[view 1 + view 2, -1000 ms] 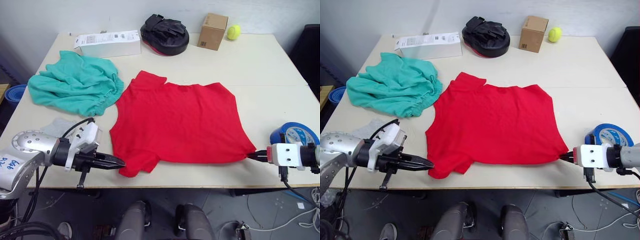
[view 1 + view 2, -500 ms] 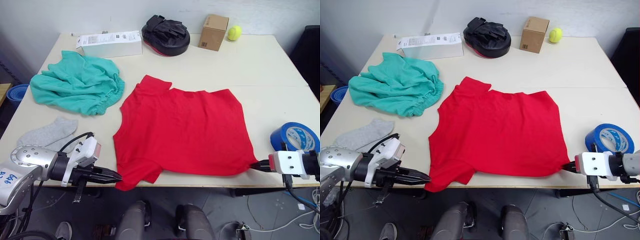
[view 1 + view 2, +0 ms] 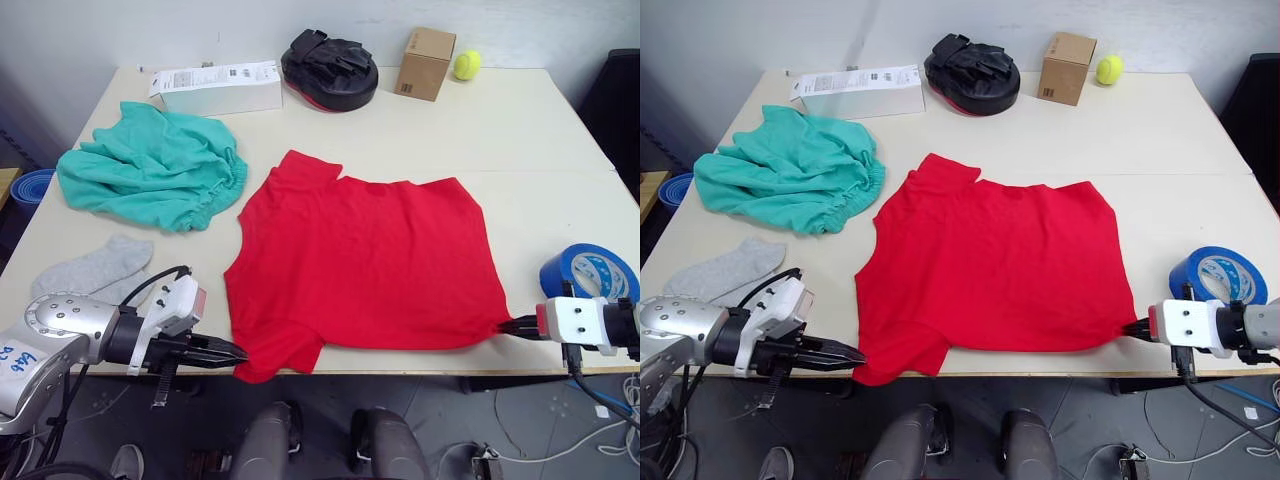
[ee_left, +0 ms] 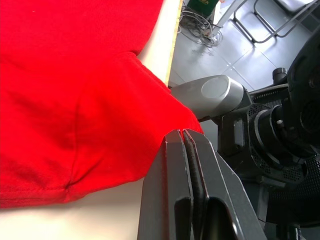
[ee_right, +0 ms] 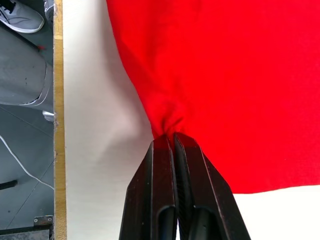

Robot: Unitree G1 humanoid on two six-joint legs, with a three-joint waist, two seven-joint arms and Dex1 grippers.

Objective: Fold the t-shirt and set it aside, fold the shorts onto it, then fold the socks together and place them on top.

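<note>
Both grippers pinched the near corners of the bright red short-sleeved cloth t-shirt at the table's front edge.

The left gripper was clamped on the near-left sleeve corner, which hung just past the pale wooden table; the right gripper was clamped on the bunched near-right hem corner. The shirt lay flat mid-table. Left of it lay the small light grey ankle socks, and beyond them the crumpled teal-green soft fabric shorts. Judged risks: each pinch held little cloth, so a corner could slip free when lifted; uneven lifting would skew the fold, and the right arm could knock the blue tape roll beside it.
</note>
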